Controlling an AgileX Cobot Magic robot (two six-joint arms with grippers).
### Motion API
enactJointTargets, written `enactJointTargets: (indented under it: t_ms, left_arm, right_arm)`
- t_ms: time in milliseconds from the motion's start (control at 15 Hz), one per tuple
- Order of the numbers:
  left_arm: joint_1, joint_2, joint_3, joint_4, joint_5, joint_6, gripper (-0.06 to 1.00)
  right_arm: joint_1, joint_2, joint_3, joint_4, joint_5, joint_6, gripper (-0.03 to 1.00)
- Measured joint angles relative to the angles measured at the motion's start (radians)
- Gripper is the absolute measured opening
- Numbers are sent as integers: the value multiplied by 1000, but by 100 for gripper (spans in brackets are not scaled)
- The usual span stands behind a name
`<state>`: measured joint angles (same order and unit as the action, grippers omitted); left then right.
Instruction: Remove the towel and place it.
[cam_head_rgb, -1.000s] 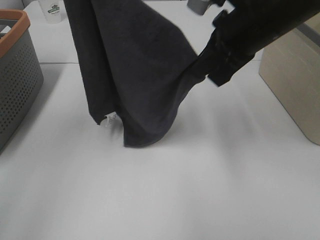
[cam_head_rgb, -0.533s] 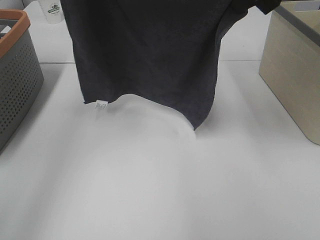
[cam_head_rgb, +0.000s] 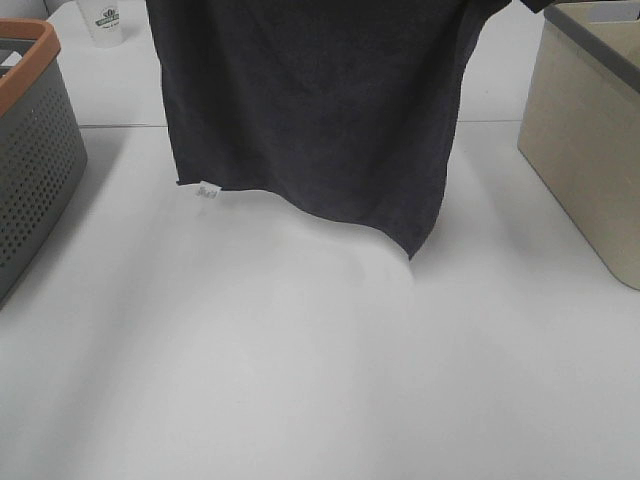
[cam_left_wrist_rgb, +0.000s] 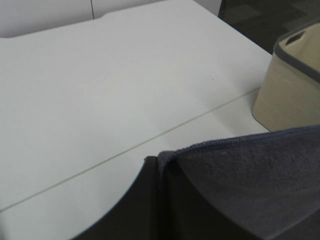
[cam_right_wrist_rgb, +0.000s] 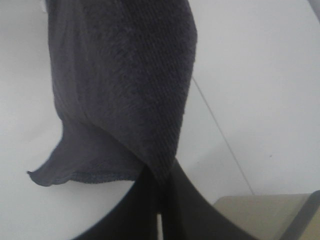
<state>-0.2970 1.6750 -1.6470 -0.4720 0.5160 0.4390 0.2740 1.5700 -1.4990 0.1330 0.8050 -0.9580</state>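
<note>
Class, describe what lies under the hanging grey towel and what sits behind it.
Under the lower edge of the towel only bare white table shows. Behind it, the far part of the table is covered, so anything standing there cannot be seen.

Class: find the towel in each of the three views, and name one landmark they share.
Exterior high: towel hangs spread across the top centre.
Left wrist: its hem is pinched in the left gripper, close to the lens.
Right wrist: it hangs from the right gripper.
Shared landmark: the beige bin.

Towel (cam_right_wrist_rgb: 125, 80) in clamped pincer (cam_right_wrist_rgb: 159, 197)
</note>
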Motion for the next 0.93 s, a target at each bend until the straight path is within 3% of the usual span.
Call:
enactJointTargets:
  t_ms: [133, 200, 400, 600, 800, 933]
  left_arm:
    - [0, 25, 0, 0, -62, 20, 0]
    - [0, 66, 0, 0, -146, 44, 0]
    - [29, 117, 0, -11, -252, 47, 0]
    - [75, 167, 0, -47, -334, 47, 0]
    - [110, 220, -11, -53, -440, 47, 0]
    - [128, 294, -105, -47, -467, 51, 0]
  right_arm:
    - [0, 25, 0, -68, -29, -65, 2]
    - [0, 74, 0, -133, -112, -108, 2]
    - [0, 143, -12, -177, -362, -115, 2]
    - [0, 232, -89, -266, -514, -116, 2]
    - [5, 389, -251, -363, -577, -116, 2]
    - [8, 478, -367, -391, -613, -116, 2]
